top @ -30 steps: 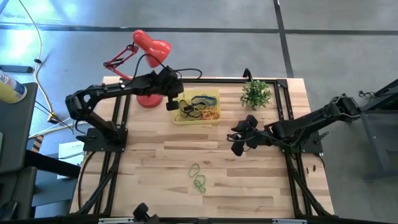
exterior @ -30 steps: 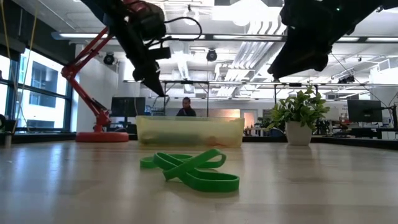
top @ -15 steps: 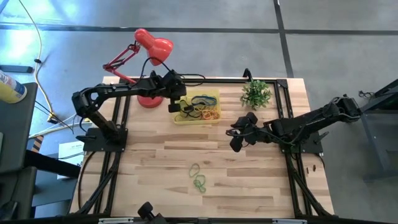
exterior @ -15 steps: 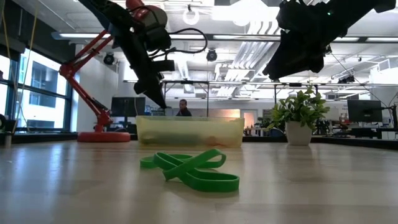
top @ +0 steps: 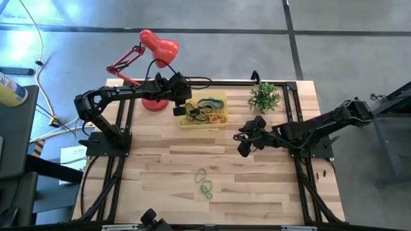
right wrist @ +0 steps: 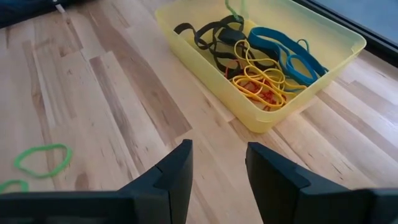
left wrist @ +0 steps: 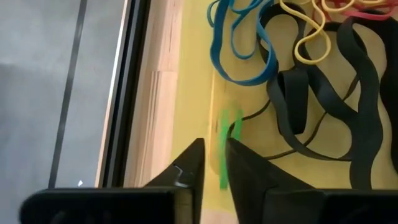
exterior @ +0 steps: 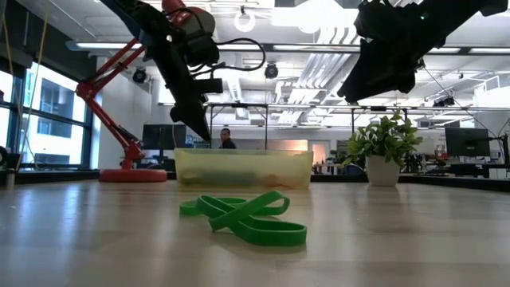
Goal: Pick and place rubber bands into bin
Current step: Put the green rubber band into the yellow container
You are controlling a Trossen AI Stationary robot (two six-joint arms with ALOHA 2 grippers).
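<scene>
Since a second ago the left arm has lowered slightly, and the right arm has edged a little toward the table's middle.

From above, the left gripper point(top: 184, 110) hangs over the left edge of the bin point(top: 221, 96), hiding its far-left corner. The bin holds a tangle of rubber bands point(top: 209, 114). The right gripper point(top: 244, 146) hovers over bare wood, well apart from the bin. Two green bands point(top: 203, 181) lie loose on the table point(top: 154, 179). A red lamp point(top: 157, 48) and a small plant point(top: 264, 96) stand at the far edge.

At table height the green bands point(exterior: 243, 218) lie in front of the bin point(exterior: 243, 167), whose cloudy wall blurs its contents. An office room with ceiling lights stretches behind, and a person shows beyond the bin.

The left wrist view shows the fingers point(left wrist: 249, 177) barely parted, a thin gap between them, with a green band point(left wrist: 224, 146) just beyond the tips inside the bin; whether it is pinched is hard to make out. Blue, black and yellow bands lie beside it, cut off at the edge.

The right wrist view shows fingers point(right wrist: 177, 171) spread apart and empty.
</scene>
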